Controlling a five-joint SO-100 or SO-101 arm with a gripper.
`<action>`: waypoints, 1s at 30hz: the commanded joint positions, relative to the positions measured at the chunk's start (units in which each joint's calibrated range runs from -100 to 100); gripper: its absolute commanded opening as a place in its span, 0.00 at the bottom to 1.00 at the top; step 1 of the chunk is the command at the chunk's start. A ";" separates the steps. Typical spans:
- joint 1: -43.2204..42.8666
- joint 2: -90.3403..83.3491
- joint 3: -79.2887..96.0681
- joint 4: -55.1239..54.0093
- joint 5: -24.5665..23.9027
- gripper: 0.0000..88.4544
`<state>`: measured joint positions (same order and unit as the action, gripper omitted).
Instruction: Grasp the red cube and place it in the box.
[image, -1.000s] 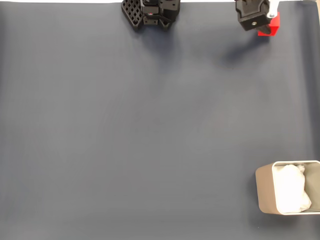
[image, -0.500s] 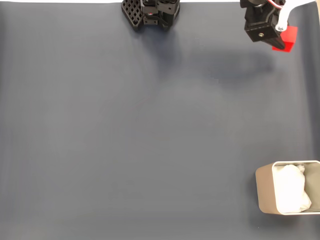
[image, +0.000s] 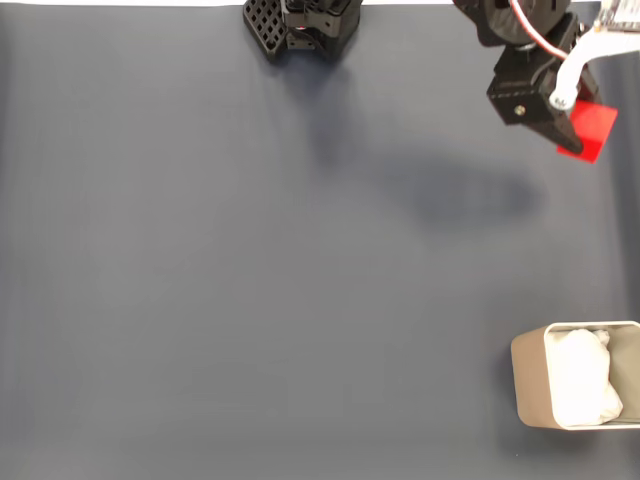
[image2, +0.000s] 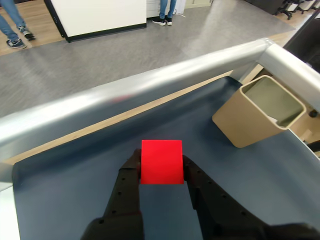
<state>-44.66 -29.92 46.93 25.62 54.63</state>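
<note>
The red cube hangs above the dark mat at the upper right of the fixed view, pinched in my gripper. In the wrist view the red cube sits squarely between the two black fingers, which are shut on its sides, with my gripper lifted off the mat. The beige box stands at the lower right of the fixed view with white soft material inside. The same box appears ahead and to the right in the wrist view, well apart from the cube.
The arm's black base sits at the top middle of the fixed view. A metal rail borders the mat's far edge in the wrist view, with floor and people's legs beyond. The blue-grey mat stretches wide to the left.
My gripper has risen and moved down-right in the fixed view, carrying the red cube off the top edge toward the box's side. Its shadow on the mat has spread and shifted.
</note>
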 joint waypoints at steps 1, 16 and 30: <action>2.76 1.32 -6.05 0.12 0.34 0.02; 9.93 13.28 -23.11 1.10 -0.78 0.02; 14.90 22.21 -35.34 1.27 -1.71 0.02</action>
<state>-30.93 -8.38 17.09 26.57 53.41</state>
